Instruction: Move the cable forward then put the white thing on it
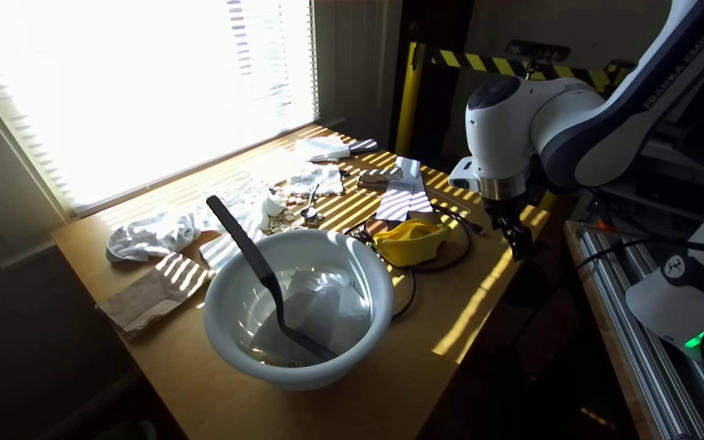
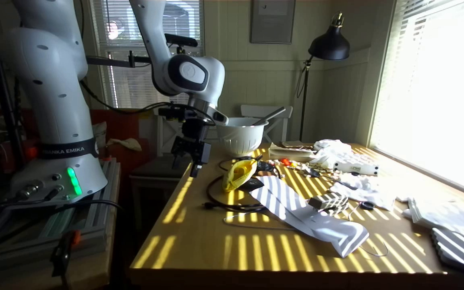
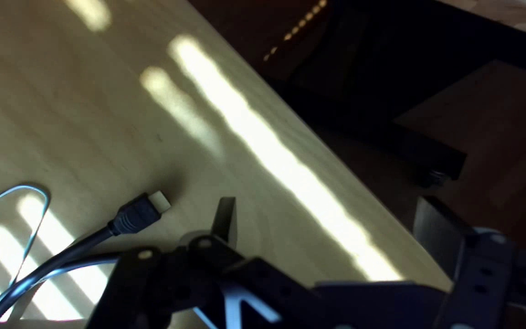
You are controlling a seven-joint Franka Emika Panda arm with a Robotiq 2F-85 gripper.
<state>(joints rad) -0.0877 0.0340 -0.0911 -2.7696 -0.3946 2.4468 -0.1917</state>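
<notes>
A black cable [image 1: 467,249] lies coiled on the table around a yellow object; the cable also shows in an exterior view [image 2: 212,197]. Its plug with a pale metal tip is in the wrist view [image 3: 137,214], left of the jaws. Several white things are in view, and I cannot tell which one is meant. A striped-lit white paper strip [image 1: 396,198] lies beside the cable, also in an exterior view [image 2: 292,207]. My gripper [image 3: 334,224] is open and empty, above the table's edge, apart from the cable. It also shows in both exterior views [image 1: 516,244] [image 2: 185,165].
A yellow object [image 1: 412,241] sits within the cable loop. A large white bowl [image 1: 220,330] holds a dark-handled utensil [image 1: 242,238]. White cloths [image 1: 153,235], a brown paper piece [image 1: 147,296] and a small block [image 2: 330,201] lie on the table. A thin wire [image 2: 256,227] runs by the paper.
</notes>
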